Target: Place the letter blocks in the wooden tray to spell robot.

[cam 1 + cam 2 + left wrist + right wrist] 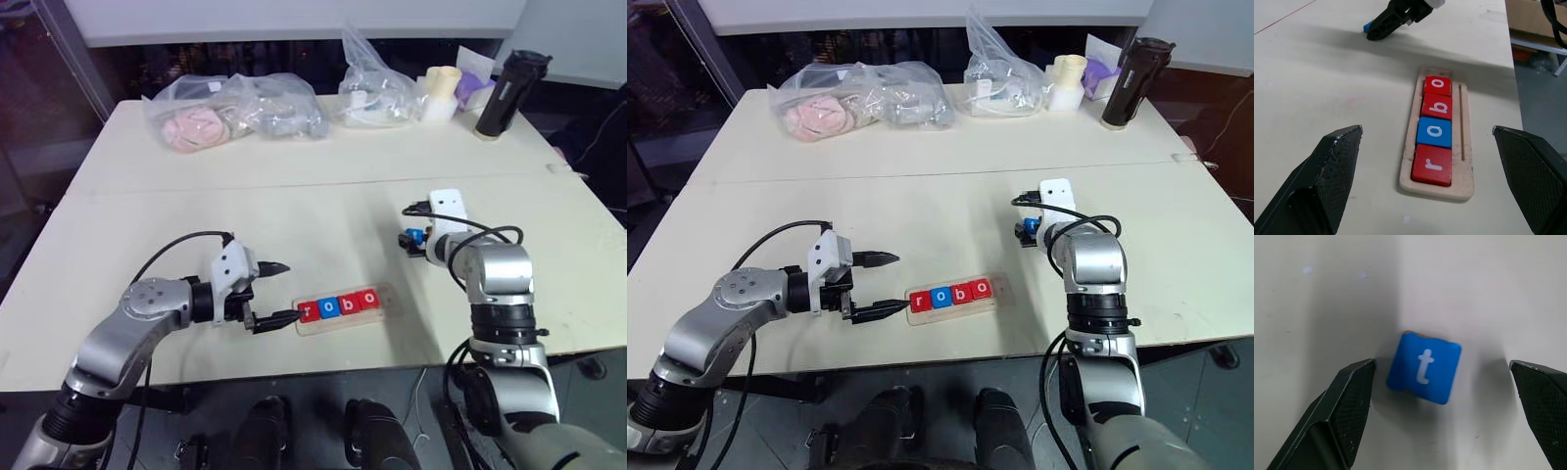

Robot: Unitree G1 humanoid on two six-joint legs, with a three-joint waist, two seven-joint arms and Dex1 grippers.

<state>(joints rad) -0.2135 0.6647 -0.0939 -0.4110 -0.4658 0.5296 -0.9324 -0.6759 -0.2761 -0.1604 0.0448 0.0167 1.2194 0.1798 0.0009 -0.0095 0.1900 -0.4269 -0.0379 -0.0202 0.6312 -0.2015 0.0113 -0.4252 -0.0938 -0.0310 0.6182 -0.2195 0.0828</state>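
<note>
The wooden tray [388, 299] lies near the table's front edge. In it sit letter blocks in a row: red r [1431, 166], blue o [1434, 132], red b [1437, 105], red o [1438, 85]. The slot at the tray's right end is bare. My left gripper [287, 291] is open and level, just left of the tray's r end, with nothing in it. A blue t block [1424, 366] lies flat on the table, behind and right of the tray. My right gripper [1442, 362] points down over it, open, with one finger on each side and clear of the block.
Clear plastic bags [235, 110] with small items lie along the table's back. A white cup [441, 93] and a black bottle [509, 93] stand at the back right. The table's front edge runs just below the tray.
</note>
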